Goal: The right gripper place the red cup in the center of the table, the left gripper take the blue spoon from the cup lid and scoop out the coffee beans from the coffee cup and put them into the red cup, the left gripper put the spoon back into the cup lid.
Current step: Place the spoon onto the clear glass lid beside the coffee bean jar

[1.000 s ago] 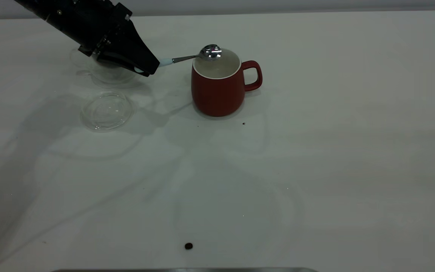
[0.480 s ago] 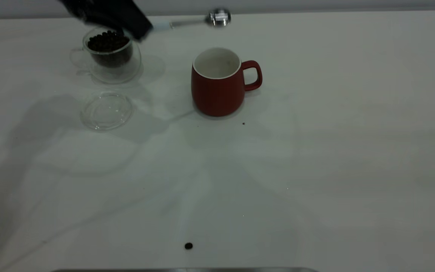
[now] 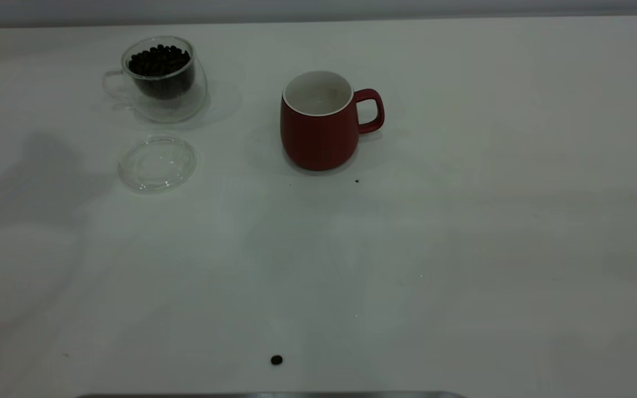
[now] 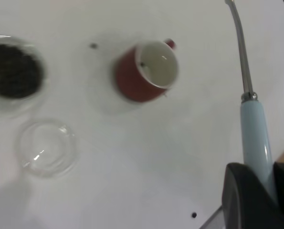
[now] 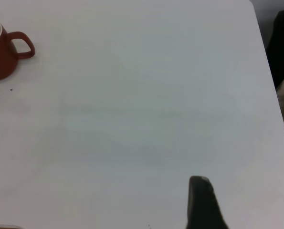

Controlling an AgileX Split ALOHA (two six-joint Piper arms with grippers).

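**Operator:** Report exterior view.

**Arm:** Both my arms are out of frame; a second ago my left one held the spoon over the red cup (image 3: 318,124), centre frame. Coffee cup (image 3: 159,77) with coffee beans (image 3: 159,61) sits upper left, cup lid (image 3: 157,163) just below it, empty. One stray bean (image 3: 276,360) lies at the bottom edge of the table (image 3: 490,221).

**Operator:** Left wrist view.

**Arm:** My left gripper (image 4: 261,198), lower right, is lifted high, fingers clenched on the blue spoon (image 4: 253,129); bowl out of frame. Judgement: dump done, lid return pending.

**Operator:** Right wrist view.

**Arm:** My right gripper (image 5: 206,202) is parked; fingers part open.
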